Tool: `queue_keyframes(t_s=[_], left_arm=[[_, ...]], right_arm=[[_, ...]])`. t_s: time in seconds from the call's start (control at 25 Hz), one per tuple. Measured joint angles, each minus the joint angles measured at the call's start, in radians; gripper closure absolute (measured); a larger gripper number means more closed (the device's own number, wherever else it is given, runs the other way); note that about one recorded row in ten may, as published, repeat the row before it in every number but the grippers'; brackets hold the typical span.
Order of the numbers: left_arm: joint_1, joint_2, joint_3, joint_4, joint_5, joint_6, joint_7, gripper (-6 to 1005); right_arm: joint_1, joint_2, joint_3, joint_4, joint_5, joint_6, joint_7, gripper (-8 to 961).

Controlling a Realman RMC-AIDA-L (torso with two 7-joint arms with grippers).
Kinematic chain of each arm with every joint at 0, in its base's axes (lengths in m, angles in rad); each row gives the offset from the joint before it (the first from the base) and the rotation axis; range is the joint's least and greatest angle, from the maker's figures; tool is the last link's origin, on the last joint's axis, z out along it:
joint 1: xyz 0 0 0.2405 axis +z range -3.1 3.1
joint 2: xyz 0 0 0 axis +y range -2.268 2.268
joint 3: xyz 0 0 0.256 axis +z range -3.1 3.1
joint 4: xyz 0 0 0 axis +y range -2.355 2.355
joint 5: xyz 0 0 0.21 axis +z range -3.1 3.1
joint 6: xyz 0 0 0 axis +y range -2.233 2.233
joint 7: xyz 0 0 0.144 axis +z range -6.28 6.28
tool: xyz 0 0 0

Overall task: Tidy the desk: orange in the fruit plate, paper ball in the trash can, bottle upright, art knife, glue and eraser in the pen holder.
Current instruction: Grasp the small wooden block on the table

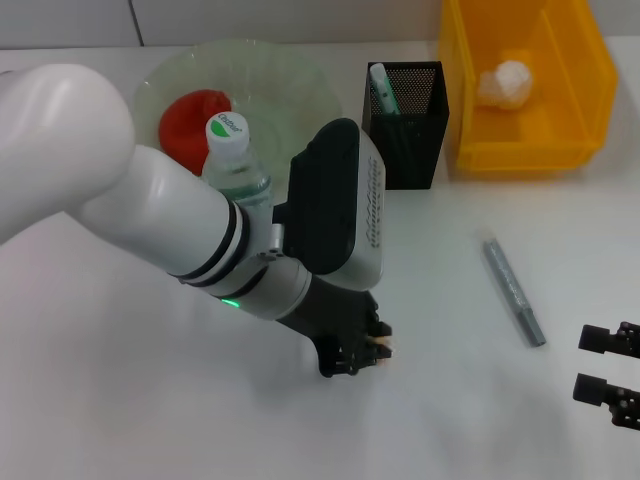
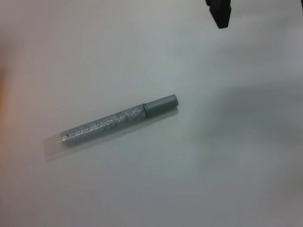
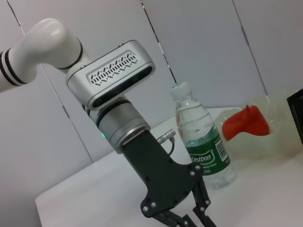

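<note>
My left gripper (image 1: 368, 352) is down on the table at the front centre, its fingers closed around the small tan eraser (image 1: 387, 347). It also shows in the right wrist view (image 3: 189, 221). The bottle (image 1: 236, 165) stands upright behind my left arm, next to the fruit plate (image 1: 300, 85), which holds the red pepper (image 1: 193, 118). The grey art knife (image 1: 513, 292) lies on the table to the right and shows in the left wrist view (image 2: 118, 121). The pen holder (image 1: 405, 130) holds the glue (image 1: 383, 88). The paper ball (image 1: 505, 82) is in the trash can (image 1: 560, 150). My right gripper (image 1: 605, 367) is open at the front right.
My left forearm (image 1: 180, 220) crosses the left half of the table in front of the plate and bottle. The pen holder and the trash can stand side by side at the back right. Bare table lies between the art knife and my left gripper.
</note>
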Motion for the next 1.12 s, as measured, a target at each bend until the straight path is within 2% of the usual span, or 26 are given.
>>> queue_keyframes(t_s=[0.16, 0.36, 0.8, 1.0, 1.12], left_arm=[[0.002, 0.0, 0.002, 0.036, 0.017, 0.005, -0.017, 796], [-0.003, -0.001, 0.006, 0.052, 0.063, 0.012, -0.017, 593], [-0.008, -0.001, 0.01, 0.042, 0.09, 0.005, -0.002, 347], [-0.007, -0.001, 0.023, 0.04, 0.091, -0.014, 0.006, 153], [-0.003, -0.001, 0.04, 0.04, 0.091, -0.03, 0.008, 174]], right_arm=[[0.0, 0.0, 0.0, 0.0, 0.0, 0.004, 0.0, 295], [0.003, 0.0, 0.0, 0.01, 0.0, 0.007, 0.0, 296], [0.008, 0.001, -0.002, 0.014, -0.003, 0.02, -0.001, 296], [0.012, 0.001, -0.007, 0.015, -0.003, 0.03, -0.001, 297], [0.021, 0.001, -0.009, 0.025, -0.005, 0.045, -0.001, 297]])
